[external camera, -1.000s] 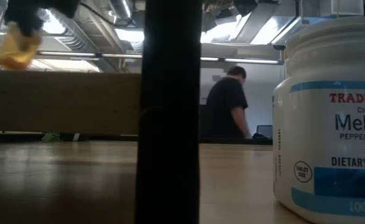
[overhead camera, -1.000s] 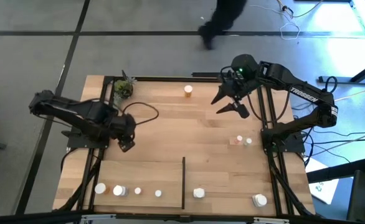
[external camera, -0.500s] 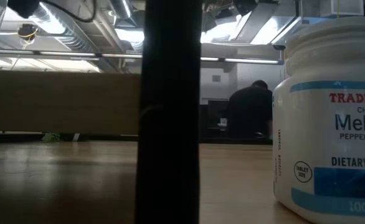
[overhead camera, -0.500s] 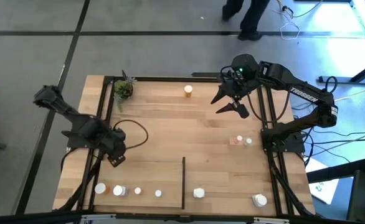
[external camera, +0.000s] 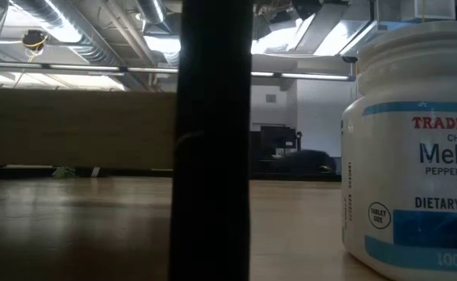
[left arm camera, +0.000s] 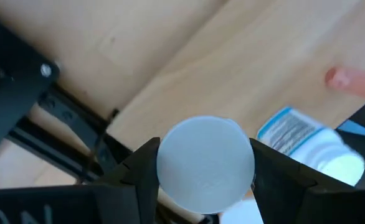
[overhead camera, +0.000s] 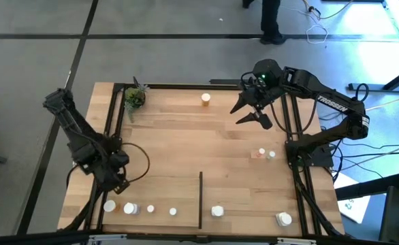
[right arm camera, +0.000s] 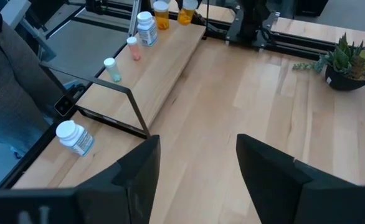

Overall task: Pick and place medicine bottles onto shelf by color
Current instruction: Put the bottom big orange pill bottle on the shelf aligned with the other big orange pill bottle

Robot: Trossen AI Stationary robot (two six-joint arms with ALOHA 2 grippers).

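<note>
The left tool (overhead camera: 120,184) grips a white-capped bottle (left arm camera: 205,160) above the shelf's (overhead camera: 186,204) left end, near 4 bottles there. The right tool (overhead camera: 252,113) hangs open over the bench's (overhead camera: 186,136) far side.

Round white bottle cap (left arm camera: 205,162) sits clamped between two dark gripper fingers (left arm camera: 139,171). Beyond lie a blue-labelled white bottle (left arm camera: 310,146), a light wooden board (left arm camera: 245,56) and a black metal rail (left arm camera: 58,112).

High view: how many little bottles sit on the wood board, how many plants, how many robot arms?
Small white-capped bottles on the light-wood board: 9
Green potted plant: 1
Dark robot arms: 2
Total: 12
</note>
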